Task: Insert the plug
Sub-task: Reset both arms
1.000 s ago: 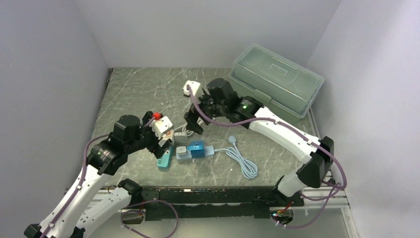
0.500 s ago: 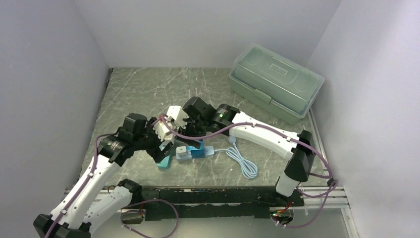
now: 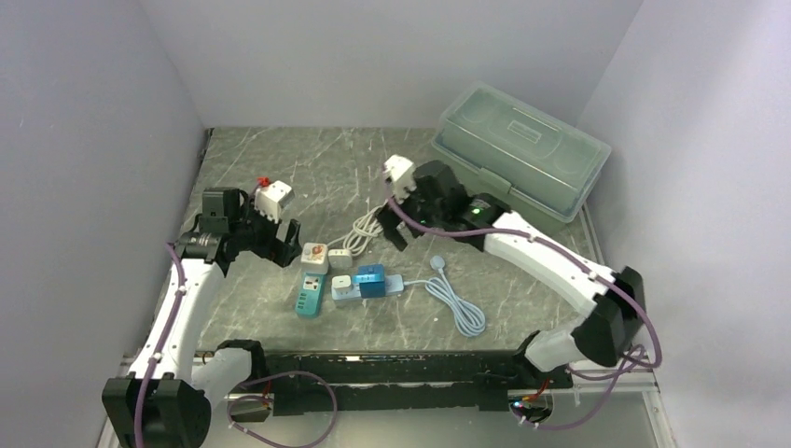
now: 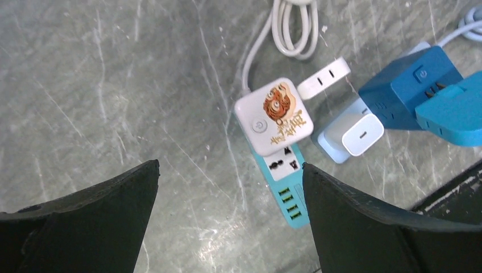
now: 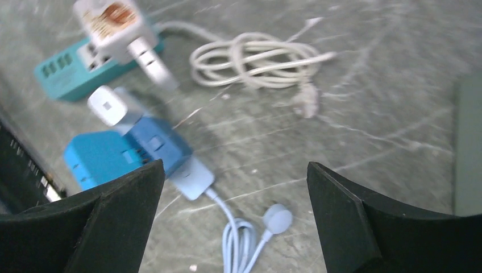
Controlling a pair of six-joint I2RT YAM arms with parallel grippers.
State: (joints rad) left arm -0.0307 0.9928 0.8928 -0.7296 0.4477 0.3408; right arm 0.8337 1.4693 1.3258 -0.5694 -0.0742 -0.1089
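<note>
A white cube plug with a tiger picture [image 4: 274, 115] stands on the far end of the teal power strip [image 4: 287, 187]; how deep it sits I cannot tell. A small white two-pin plug [image 4: 324, 78] lies beside it, near a coiled white cord [image 4: 293, 28]. My left gripper [image 4: 230, 170] hangs open and empty above bare table left of the strip [image 3: 308, 294]. My right gripper [image 5: 236, 168] is open and empty, up over the blue adaptor block [image 5: 153, 145] and the round puck [image 5: 277, 219].
A white charger [image 4: 358, 133] sits in a pale blue strip next to the blue block [image 3: 370, 280]. A light blue cable [image 3: 457, 303] coils at the front right. A green lidded toolbox [image 3: 518, 149] stands at the back right. Walls close in on three sides.
Both grippers have drawn back from the strip, the left one to the left and the right one to the right. The tiger plug now stands on the strip by itself.
</note>
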